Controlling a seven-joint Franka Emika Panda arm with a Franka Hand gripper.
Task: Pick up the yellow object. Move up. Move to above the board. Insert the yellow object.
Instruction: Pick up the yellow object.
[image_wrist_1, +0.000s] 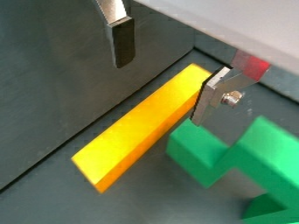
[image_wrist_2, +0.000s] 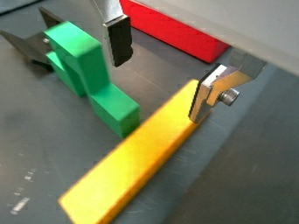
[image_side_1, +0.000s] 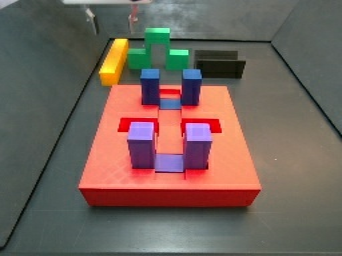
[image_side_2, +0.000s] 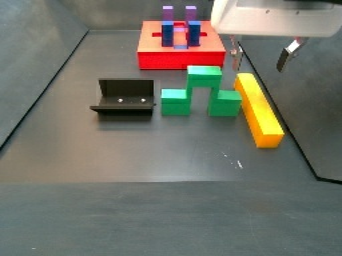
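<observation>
In a wrist view the tool (image_wrist_1: 170, 66) is open above the far end of the yellow object (image_wrist_1: 142, 127), which lies flat on the dark floor; one finger (image_wrist_1: 121, 39) hangs on one side of the bar and the other finger (image_wrist_1: 219, 96) on the opposite side, close to the bar's edge, and nothing is held between them. The green stepped block (image_wrist_1: 239, 157) lies just beside the bar. In the other wrist picture the same is seen: the yellow object (image_wrist_2: 131, 169) is on the floor, the tool (image_wrist_2: 163, 66) is spread over its end, and one pad (image_wrist_2: 205, 98) seems to be at or very near the side of the bar, but I cannot tell if it touches. The red board (image_wrist_2: 176, 33) shows behind. In a side view the board (image_side_1: 167, 170) with its blue and purple blocks is in front, and the yellow object (image_side_1: 112, 60) lies close behind it, beside the green block (image_side_1: 163, 50); the tool (image_side_1: 134, 12) is only partly visible above. In the other side picture the yellow object (image_side_2: 258, 108) lies along the right side of the floor, the tool (image_side_2: 261, 52) stands over its far end, and the dark fixture (image_side_2: 123, 98) is on the left. I judge that the pick-up is only being prepared: closing, lifting, moving over the board and inserting are all left
</observation>
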